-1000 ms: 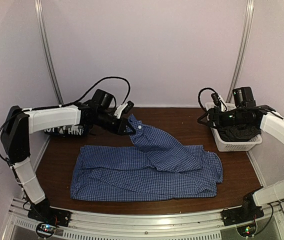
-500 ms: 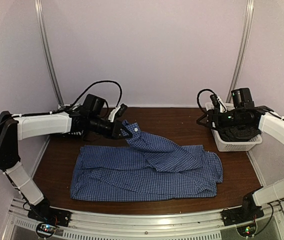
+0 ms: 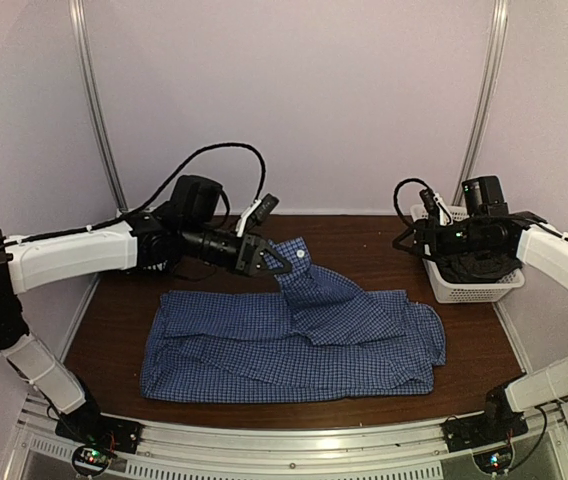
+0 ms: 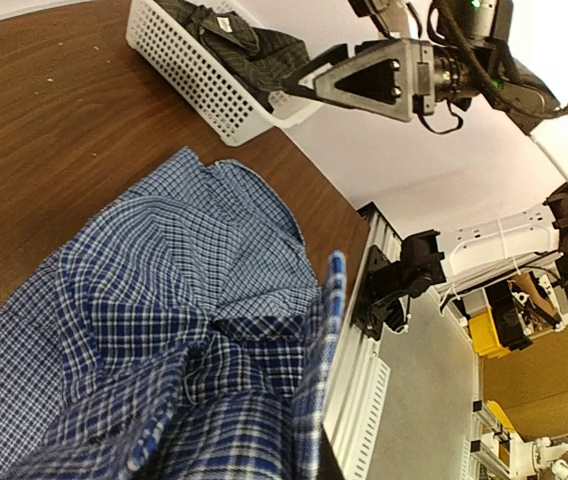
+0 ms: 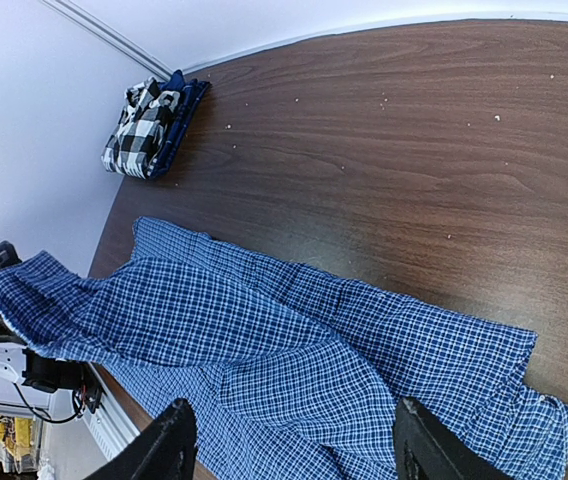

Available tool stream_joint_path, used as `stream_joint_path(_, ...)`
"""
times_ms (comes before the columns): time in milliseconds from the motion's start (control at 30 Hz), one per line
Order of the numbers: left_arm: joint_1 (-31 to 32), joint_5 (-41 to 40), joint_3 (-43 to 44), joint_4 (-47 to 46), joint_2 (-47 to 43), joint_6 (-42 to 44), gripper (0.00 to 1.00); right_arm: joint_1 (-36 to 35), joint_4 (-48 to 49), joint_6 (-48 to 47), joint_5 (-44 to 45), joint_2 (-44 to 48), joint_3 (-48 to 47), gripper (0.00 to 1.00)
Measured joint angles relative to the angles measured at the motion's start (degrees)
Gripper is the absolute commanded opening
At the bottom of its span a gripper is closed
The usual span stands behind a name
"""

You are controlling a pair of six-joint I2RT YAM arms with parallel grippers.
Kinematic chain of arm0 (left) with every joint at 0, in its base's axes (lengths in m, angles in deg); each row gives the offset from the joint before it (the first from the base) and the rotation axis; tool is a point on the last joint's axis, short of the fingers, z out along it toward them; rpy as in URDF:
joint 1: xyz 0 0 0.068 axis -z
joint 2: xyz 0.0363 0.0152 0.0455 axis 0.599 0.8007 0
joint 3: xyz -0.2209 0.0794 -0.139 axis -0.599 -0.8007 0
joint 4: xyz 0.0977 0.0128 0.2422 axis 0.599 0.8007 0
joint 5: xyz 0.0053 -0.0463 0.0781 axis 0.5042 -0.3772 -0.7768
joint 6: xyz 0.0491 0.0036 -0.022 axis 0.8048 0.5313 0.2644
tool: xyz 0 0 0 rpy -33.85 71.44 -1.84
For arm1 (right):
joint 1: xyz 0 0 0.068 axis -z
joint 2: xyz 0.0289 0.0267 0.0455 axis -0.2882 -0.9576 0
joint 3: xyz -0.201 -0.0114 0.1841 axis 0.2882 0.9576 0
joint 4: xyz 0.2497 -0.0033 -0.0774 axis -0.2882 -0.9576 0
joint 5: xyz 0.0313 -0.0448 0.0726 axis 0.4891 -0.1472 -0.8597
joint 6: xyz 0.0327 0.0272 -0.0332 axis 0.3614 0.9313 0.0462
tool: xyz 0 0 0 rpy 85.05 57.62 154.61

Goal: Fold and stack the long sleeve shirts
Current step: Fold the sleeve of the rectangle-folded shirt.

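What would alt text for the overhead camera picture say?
The left gripper holds one part of a blue checked shirt up off a brown table, the rest lying flat. The right gripper hangs open beside a white basket of dark cloth.

At centre left, the left arm (image 3: pixel 74 250) is extended level, the left gripper (image 3: pixel 282 262) pinched tight on the blue checked shirt (image 3: pixel 294 345); at right, the right gripper (image 5: pixel 294 425) is held with fingers (image 5: pixel 176 440) parted.

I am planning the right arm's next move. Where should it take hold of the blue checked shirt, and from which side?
Probably the rumpled right end of the blue checked shirt, coming from above on the basket side. The cloth bunches there, nearest the open right gripper; the left gripper pinches the raised sleeve.
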Motion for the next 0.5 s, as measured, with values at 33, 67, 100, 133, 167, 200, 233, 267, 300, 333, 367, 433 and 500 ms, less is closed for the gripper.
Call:
stream_joint_path(33, 0.8, 0.0, 0.2, -0.2, -0.1, -0.5, 0.0, 0.0, 0.0, 0.0, 0.0, 0.0, 0.0, 0.68)
stream_joint_path(67, 1.4, 0.1, 0.3, -0.4, -0.2, -1.0, 0.0, 0.0, 0.0, 0.0, 0.0, 0.0, 0.0, 0.68)
stream_joint_path(100, 1.9, 0.2, 0.3, -0.7, -0.3, -1.6, 0.0, 0.0, 0.0, 0.0, 0.0, 0.0, 0.0, 0.68)
stream_joint_path(133, 2.3, 0.4, 0.3, -1.0, -0.5, -2.2, 0.0, 0.0, 0.0, 0.0, 0.0, 0.0, 0.0, 0.68)
stream_joint_path(167, 2.6, 0.6, 0.4, -1.5, -0.7, -2.8, 0.0, 0.0, 0.0, 0.0, 0.0, 0.0, 0.0, 0.68)
stream_joint_path(200, 2.9, 0.8, 0.6, -1.7, -0.9, -3.5, 0.0, 0.0, 0.0, 0.0, -0.1, 0.0, 0.0, 0.68)
stream_joint_path(233, 3.1, 0.9, 0.9, -2.1, -1.1, -4.1, 0.0, 0.0, 0.0, 0.0, -0.1, 0.0, 0.0, 0.69)
stream_joint_path(267, 3.4, 1.1, 1.3, -2.7, -1.3, -4.7, 0.0, 0.0, 0.0, 0.0, -0.1, 0.0, 0.0, 0.69)
stream_joint_path(300, 3.5, 1.1, 1.6, -3.1, -1.5, -5.1, 0.0, 0.0, 0.0, 0.0, -0.1, 0.0, 0.0, 0.69)
stream_joint_path(333, 3.8, 1.2, 2.1, -3.8, -1.9, -5.7, 0.0, 0.0, -0.1, 0.0, -0.1, 0.0, 0.0, 0.69)
stream_joint_path(367, 4.1, 1.3, 2.4, -4.5, -2.3, -6.3, 0.0, 0.0, 0.0, 0.0, -0.1, 0.0, 0.0, 0.69)
stream_joint_path(433, 4.6, 1.4, 2.9, -5.9, -3.1, -7.3, 0.0, 0.0, -0.1, -0.1, -0.1, 0.0, 0.0, 0.69)
stream_joint_path(500, 5.0, 1.4, 3.1, -7.8, -3.8, -8.2, 0.0, 0.0, -0.1, -0.1, -0.1, 0.0, 0.0, 0.68)
